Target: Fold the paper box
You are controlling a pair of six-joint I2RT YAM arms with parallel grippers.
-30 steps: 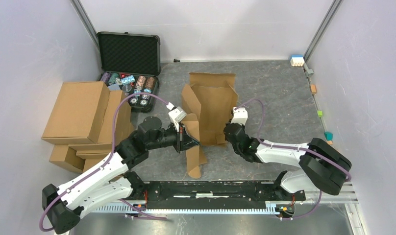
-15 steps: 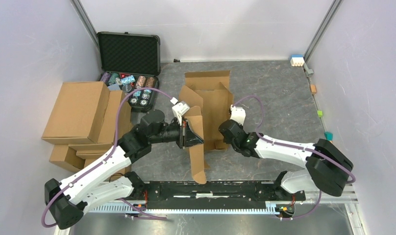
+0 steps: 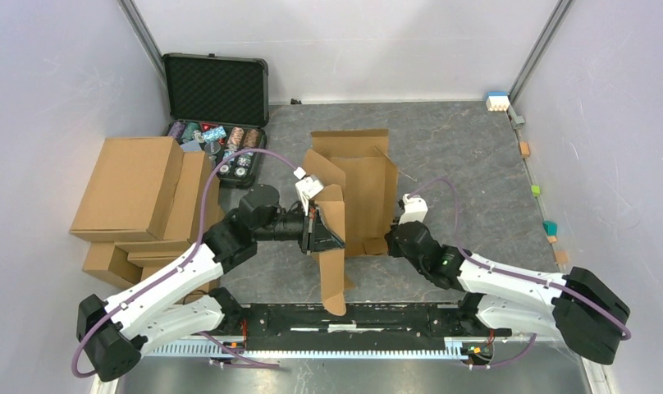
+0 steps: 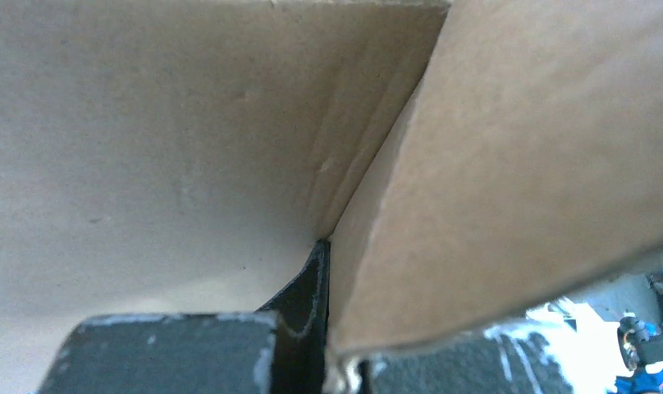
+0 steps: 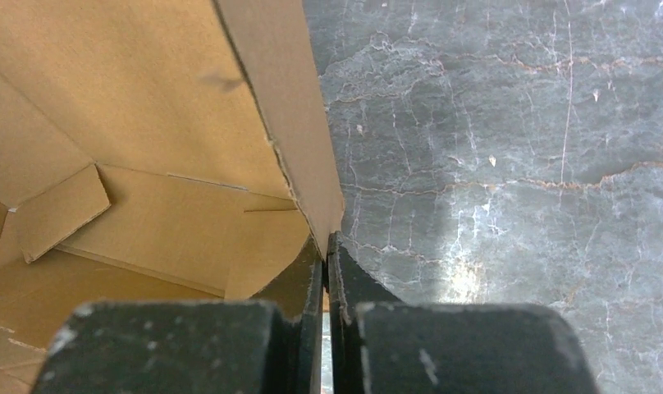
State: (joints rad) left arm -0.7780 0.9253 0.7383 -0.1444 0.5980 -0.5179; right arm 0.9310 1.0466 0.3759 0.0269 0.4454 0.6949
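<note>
The paper box [image 3: 363,185] is a half-formed brown cardboard sheet in the middle of the table, with its side walls raised and its back flap lying flat. My left gripper [image 3: 322,232] is shut on a long upright flap [image 3: 335,263] at the box's near left. That flap reaches down toward the table's near edge. In the left wrist view, cardboard [image 4: 189,148] fills nearly everything, and the left gripper [image 4: 326,263] pinches the flap's edge. My right gripper [image 3: 387,245] is at the near end of the right wall. Here the right gripper [image 5: 326,242] is shut on the wall's corner [image 5: 312,189].
A pile of ready-made brown cartons [image 3: 139,197] stands at the left. Behind it lies an open black case [image 3: 216,82] holding poker chips [image 3: 234,148]. Small coloured blocks [image 3: 498,100] lie along the right wall. The arms' base rail [image 3: 353,316] runs along the near edge.
The left gripper carried the long flap slightly rightward. The right gripper slid back along the right wall to its near corner. The box shifted slightly.
</note>
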